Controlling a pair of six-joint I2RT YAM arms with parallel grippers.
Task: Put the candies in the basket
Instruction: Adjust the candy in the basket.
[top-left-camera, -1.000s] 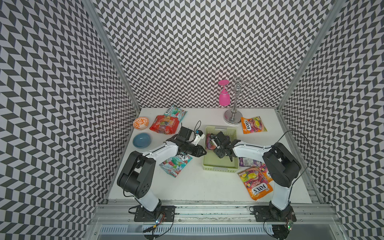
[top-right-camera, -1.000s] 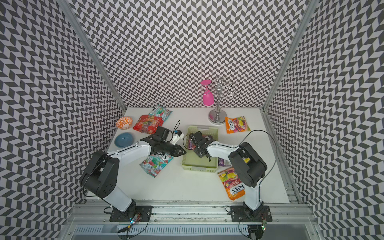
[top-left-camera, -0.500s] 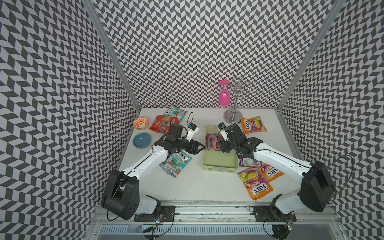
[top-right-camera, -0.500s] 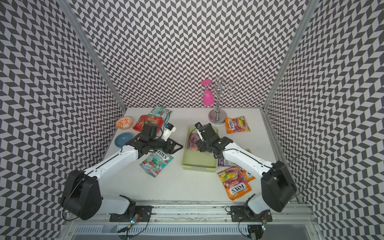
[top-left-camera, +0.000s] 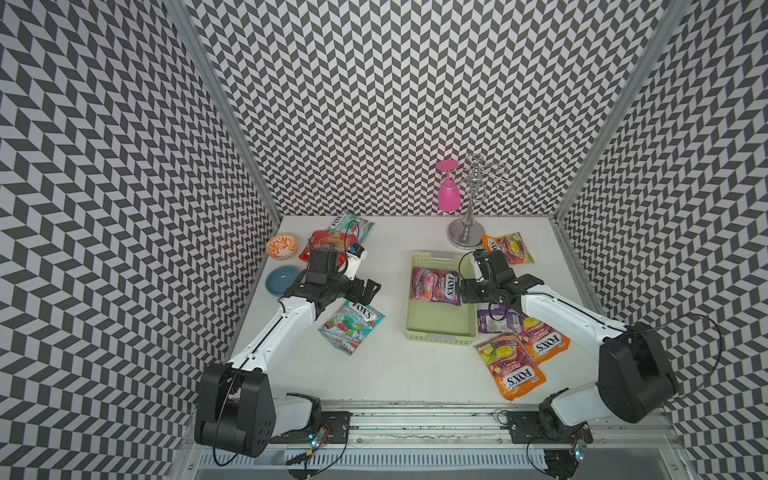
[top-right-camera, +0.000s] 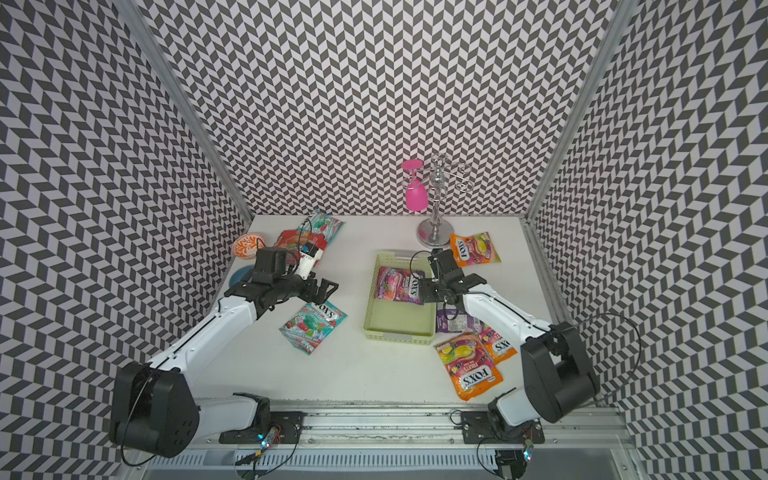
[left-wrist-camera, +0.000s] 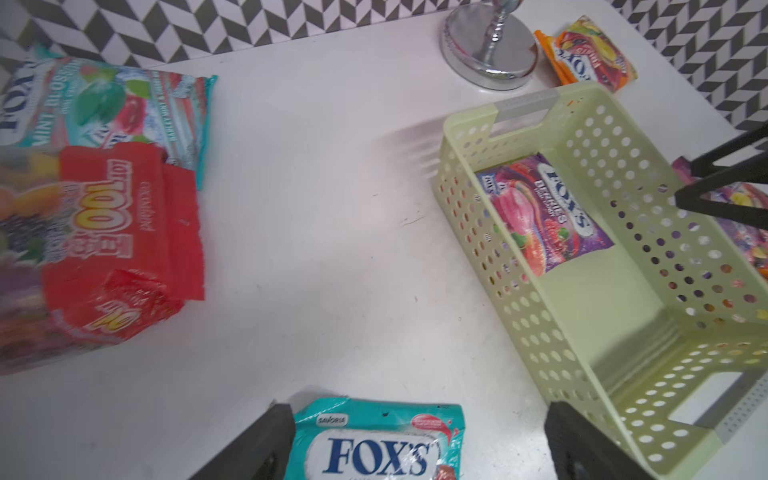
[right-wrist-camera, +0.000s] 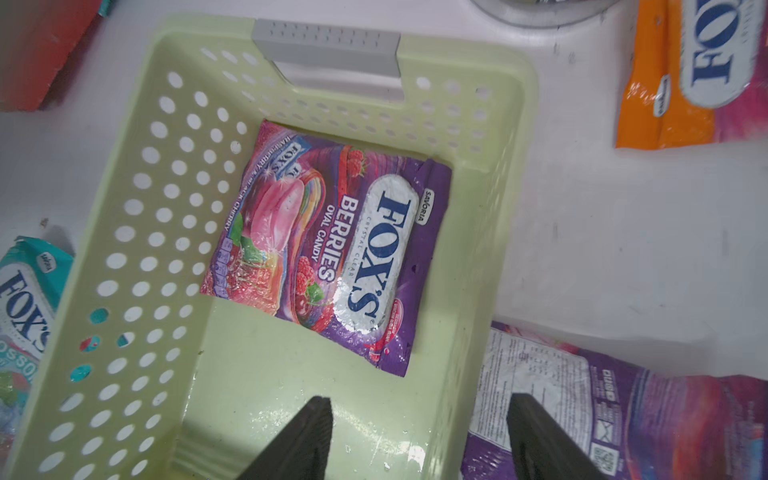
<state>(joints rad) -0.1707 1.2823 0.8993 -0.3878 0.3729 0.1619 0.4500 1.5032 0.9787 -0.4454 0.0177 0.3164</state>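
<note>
A purple candy bag (top-left-camera: 435, 286) (right-wrist-camera: 332, 249) lies flat in the far half of the pale green basket (top-left-camera: 409, 307) (top-right-camera: 370, 307). My right gripper (top-left-camera: 467, 291) (right-wrist-camera: 419, 399) hangs open and empty, straddling the basket's right wall. Left of the basket, my left gripper (top-left-camera: 368, 291) (left-wrist-camera: 419, 409) is wide open and empty well above a teal bag (top-left-camera: 353, 326) (left-wrist-camera: 378, 449). Other candies lie on the table: a red bag (top-left-camera: 328, 243) and a teal one (top-left-camera: 351, 224) at the back left, an orange one (top-left-camera: 507, 248) at the back, and a face-down purple one (top-left-camera: 498, 324) and two orange ones (top-left-camera: 511, 365) right of the basket.
An orange patterned bowl (top-left-camera: 282, 246) and a blue bowl (top-left-camera: 282, 279) sit by the left wall. A chrome stand (top-left-camera: 469, 232) with a hanging pink glass (top-left-camera: 449, 197) stands behind the basket. Patterned walls close off three sides.
My left gripper has opened wide and drawn back left from the basket, over the teal bag. The right gripper has shifted right to the basket's right wall, uncovering the purple bag.
</note>
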